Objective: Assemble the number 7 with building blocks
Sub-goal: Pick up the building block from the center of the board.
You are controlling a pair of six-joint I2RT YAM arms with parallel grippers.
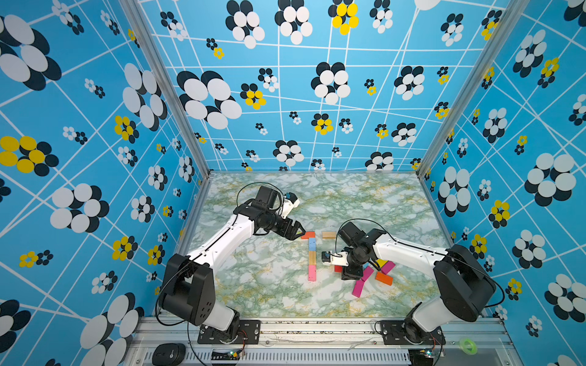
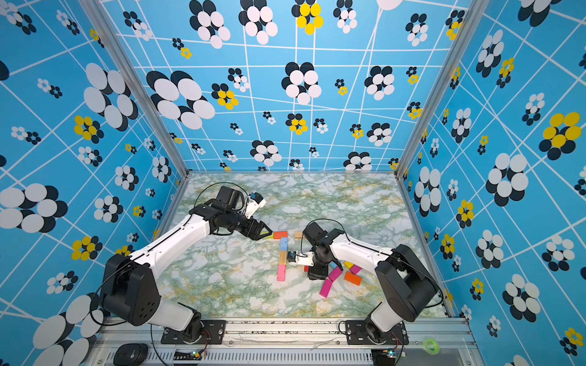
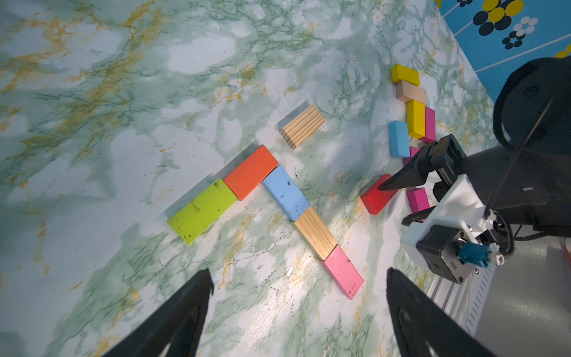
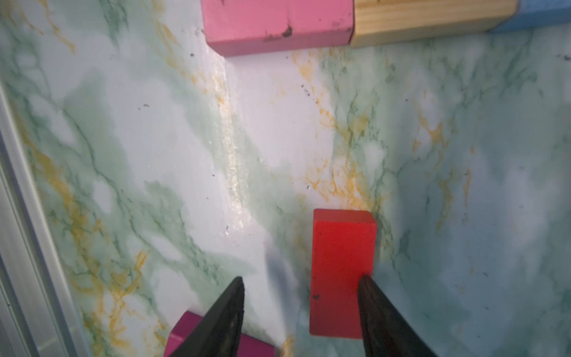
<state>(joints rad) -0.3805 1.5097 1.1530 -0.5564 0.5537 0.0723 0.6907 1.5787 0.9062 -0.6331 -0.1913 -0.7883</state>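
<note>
Building blocks (image 3: 415, 119) crowd the right gripper (image 4: 302, 277). Its fingers (image 4: 380, 315) stand apart and clamp nothing. A red block (image 4: 341, 265) lies flat on the table, mostly between them. One fingertip overlaps that block's long edge, though I cannot tell whether it touches, and the other hangs over a magenta block (image 4: 182, 337). Around that gripper, on the right near part of the marble-patterned table (image 1: 364, 196), lie loose pieces in yellow, pale wood, light blue and magenta, plus a loose orange block (image 1: 384, 278). The left gripper (image 3: 299, 272) has its fingers (image 3: 185, 309) spread wide and empty, and in both top views it hangs at the left end of the figure's bar. The number 7 (image 1: 312, 253) lies flat at the middle of the table. A green block (image 3: 202, 210) and an orange bar block (image 3: 250, 171) lie end to end as the bar on the far side. From the bar's right end a light blue block (image 3: 285, 193), a striped wood block (image 3: 315, 233) and a pink block (image 3: 341, 272) run in a line toward the near edge. A spare wood block (image 3: 302, 125) lies just right of the bar, apart from it.
</note>
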